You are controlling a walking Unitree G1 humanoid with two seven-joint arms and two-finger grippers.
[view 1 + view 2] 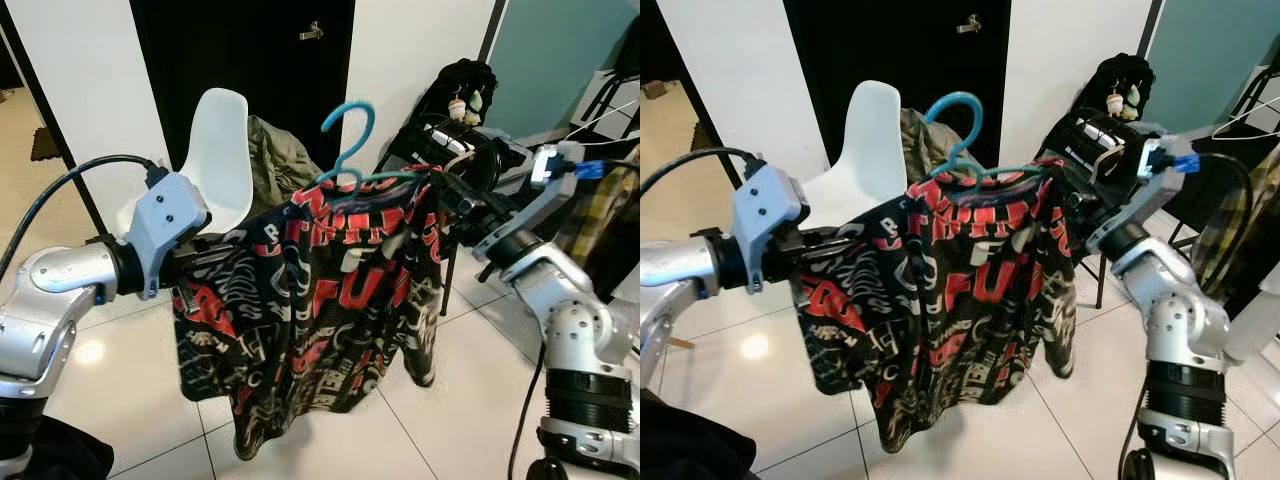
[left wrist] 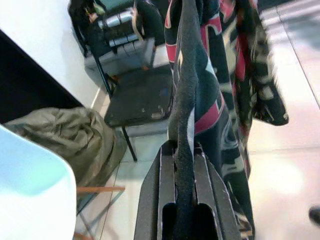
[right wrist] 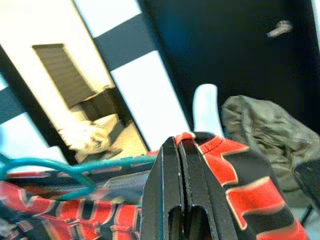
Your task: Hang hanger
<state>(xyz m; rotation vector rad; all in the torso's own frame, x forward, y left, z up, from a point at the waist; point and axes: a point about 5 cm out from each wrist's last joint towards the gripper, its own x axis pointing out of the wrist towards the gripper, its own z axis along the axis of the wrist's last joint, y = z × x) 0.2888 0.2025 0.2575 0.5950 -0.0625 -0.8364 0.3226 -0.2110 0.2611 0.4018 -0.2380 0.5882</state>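
A black, red and white printed shirt (image 1: pixel 320 300) hangs in the air between my two arms on a teal hanger (image 1: pixel 352 140), whose hook sticks up above the collar. My left gripper (image 1: pixel 215 258) is shut on the shirt's left shoulder; in the left wrist view the fabric (image 2: pixel 192 95) runs pinched between the black fingers (image 2: pixel 165 200). My right gripper (image 1: pixel 442 195) is shut on the shirt's right shoulder edge (image 3: pixel 210 145), with the teal hanger wire (image 3: pixel 60 167) just beside the fingers.
A white shell chair (image 1: pixel 220 150) with an olive garment (image 1: pixel 275 155) stands behind the shirt before a dark door (image 1: pixel 245 60). A black folding chair (image 2: pixel 135 100) loaded with bags sits at the back right. A plaid garment (image 1: pixel 595 215) hangs at far right. White tiles cover the floor (image 1: pixel 450 410).
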